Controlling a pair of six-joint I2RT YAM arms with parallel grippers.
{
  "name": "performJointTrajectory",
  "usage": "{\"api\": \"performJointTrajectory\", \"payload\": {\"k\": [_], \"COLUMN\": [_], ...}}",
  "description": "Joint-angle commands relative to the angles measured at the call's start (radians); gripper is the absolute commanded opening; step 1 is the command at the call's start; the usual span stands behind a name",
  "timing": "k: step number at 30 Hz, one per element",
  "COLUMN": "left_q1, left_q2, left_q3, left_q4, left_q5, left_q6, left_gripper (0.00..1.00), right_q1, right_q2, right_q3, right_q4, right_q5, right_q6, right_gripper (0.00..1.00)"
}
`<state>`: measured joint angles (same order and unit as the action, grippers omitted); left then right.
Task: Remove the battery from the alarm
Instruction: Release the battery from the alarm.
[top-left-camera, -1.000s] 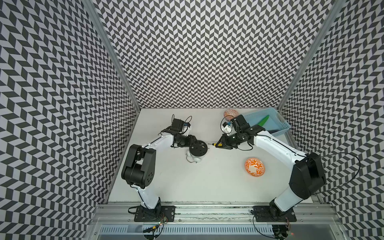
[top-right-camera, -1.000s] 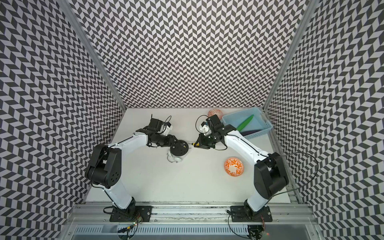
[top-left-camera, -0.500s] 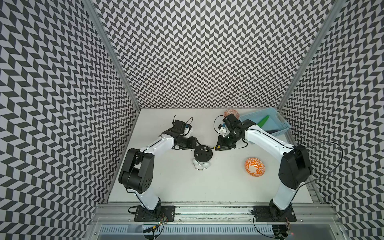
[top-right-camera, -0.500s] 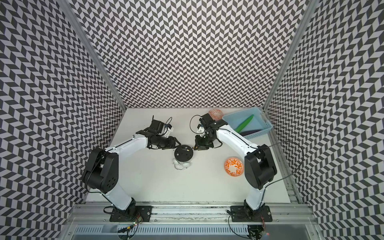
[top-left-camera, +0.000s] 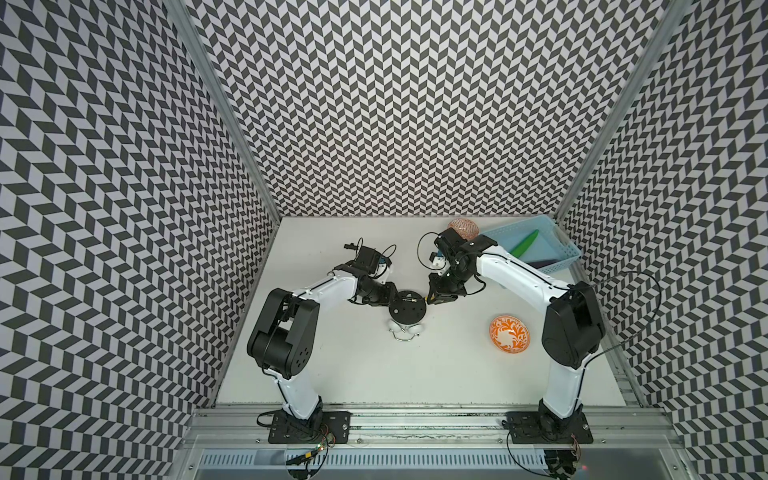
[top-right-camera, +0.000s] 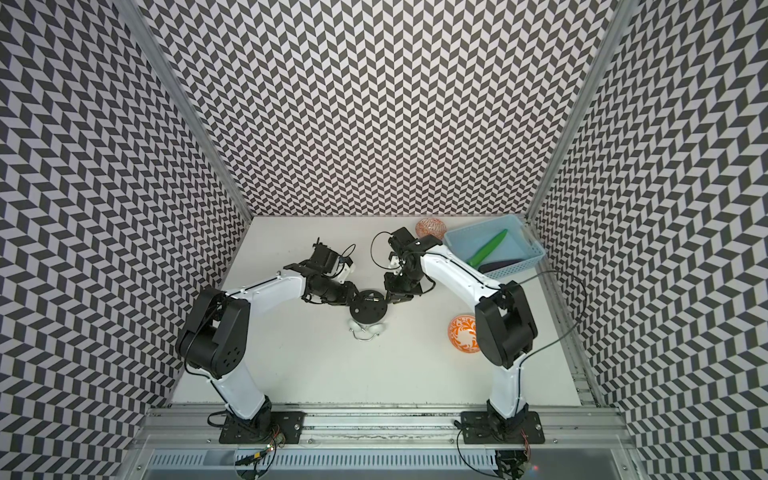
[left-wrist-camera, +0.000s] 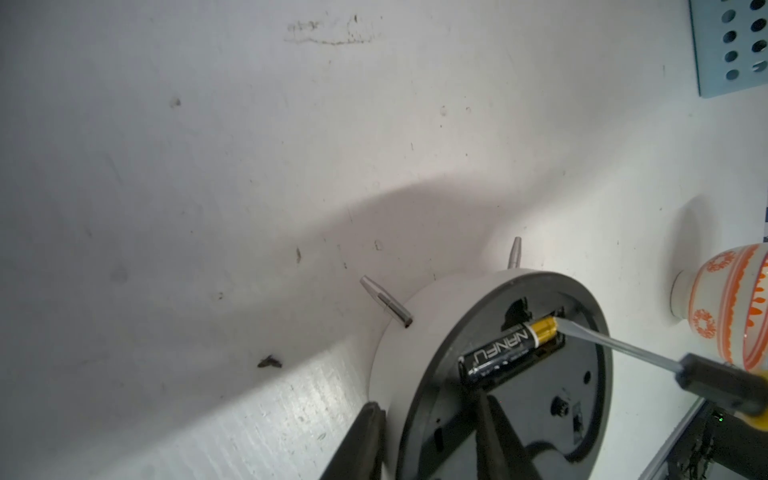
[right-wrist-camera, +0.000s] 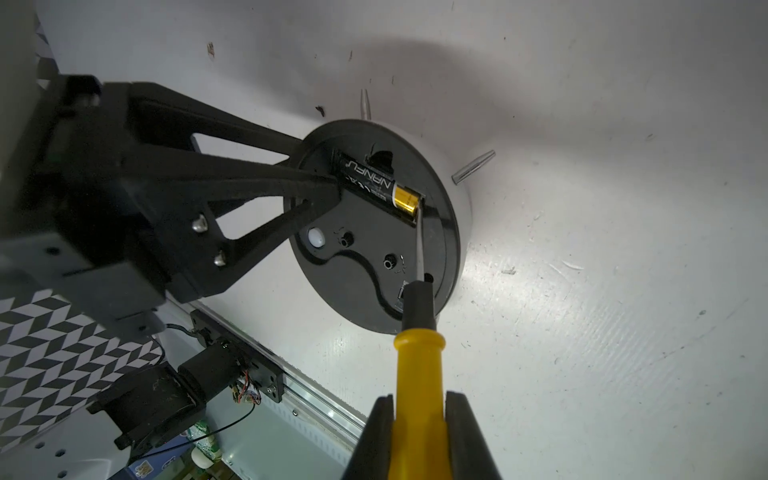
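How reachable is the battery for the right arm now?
Likely yes: the right end effector holds the screwdriver, whose tip reaches the gold end of the battery, lying uncovered in the back of the alarm.

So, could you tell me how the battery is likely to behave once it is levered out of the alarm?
The battery is a smooth cylinder, so it would probably roll on the table. With the screwdriver tip wedged at its gold end, it may pop from the alarm suddenly. Its glossy wrap looks slippery.
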<state>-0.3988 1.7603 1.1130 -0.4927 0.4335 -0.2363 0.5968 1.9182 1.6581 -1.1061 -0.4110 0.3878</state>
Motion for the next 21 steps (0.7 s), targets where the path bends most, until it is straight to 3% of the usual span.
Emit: {"api": "performJointTrajectory", "payload": {"k": [1, 8, 17, 21], "left_q1": [-0.019, -0.037, -0.066, -0.066], "left_q2": [0.011, 0.013, 0.028, 0.030], "left_q3": [-0.018, -0.046, -0.068, -0.071], "left_q4": [0.012, 0.062, 0.091, 0.089], "left_q5": [-0.011, 0.012, 0.048, 0.032], "left_q6": [0.023, 0.069, 0.123, 0.132], "left_gripper": [0.33, 0.24, 0.15, 0.13], "right_q1": [0.018, 0.019, -0.033, -0.059], "right_q2": [0.053, 0.104, 0.073, 0.079], "right_q3": [0.057, 0.041, -0.156, -0.215], "right_q4": [-0.083, -0.102, 0.241, 0.350], "right_q5": [0.052, 0.007, -0.465, -0.599], "right_q6": [-0.006, -0.080, -0.290, -0.375], "right_gripper": [0.00, 0.00, 0.00, 0.00]}}
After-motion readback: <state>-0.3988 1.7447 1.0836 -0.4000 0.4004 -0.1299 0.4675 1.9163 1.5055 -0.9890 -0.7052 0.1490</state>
